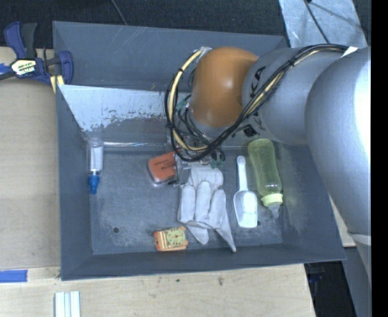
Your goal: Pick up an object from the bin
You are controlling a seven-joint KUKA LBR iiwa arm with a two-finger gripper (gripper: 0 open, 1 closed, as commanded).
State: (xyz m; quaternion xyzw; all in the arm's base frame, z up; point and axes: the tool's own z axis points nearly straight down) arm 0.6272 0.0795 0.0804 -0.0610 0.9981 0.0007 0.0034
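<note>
The end effector (178,164) sat low in the middle of the bin (75,197), just beside a small orange-red block (159,168) left of a white glove (200,203); I could not tell whether it was clenched or released, and judged the grasp in hand, with firm closure and a straight lift due next.

No word, brand or number can be read anywhere. The small orange-and-yellow packet (171,239) lying near the front wall of the bin (75,177) bears some print on its face, but it is too small to make out.
</note>
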